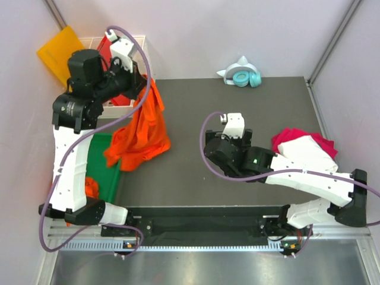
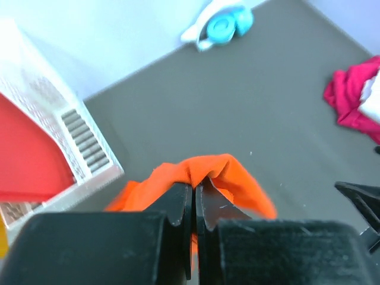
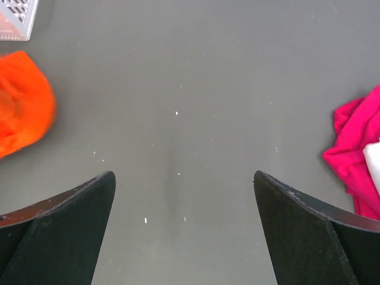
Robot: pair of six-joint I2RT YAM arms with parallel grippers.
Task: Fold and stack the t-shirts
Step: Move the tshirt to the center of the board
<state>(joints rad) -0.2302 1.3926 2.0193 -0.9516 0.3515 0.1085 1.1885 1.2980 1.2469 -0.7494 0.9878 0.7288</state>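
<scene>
My left gripper (image 1: 144, 81) is shut on a bright orange t-shirt (image 1: 141, 127) and holds it up over the table's left side, so the cloth hangs down to the grey mat. In the left wrist view the jaws (image 2: 195, 185) pinch a fold of this shirt (image 2: 234, 175). My right gripper (image 3: 184, 178) is open and empty above bare mat at the centre (image 1: 228, 145). A magenta-pink t-shirt (image 1: 314, 139) lies at the right with a folded white t-shirt (image 1: 304, 153) on it. Another orange shirt (image 1: 91, 187) lies in the green bin.
A white basket (image 1: 140, 44) at the back left holds a red board (image 1: 105, 48), with a yellow-orange board (image 1: 59, 53) beside it. A green bin (image 1: 105, 169) stands at the left edge. Teal cat-ear headphones (image 1: 242, 77) lie at the back.
</scene>
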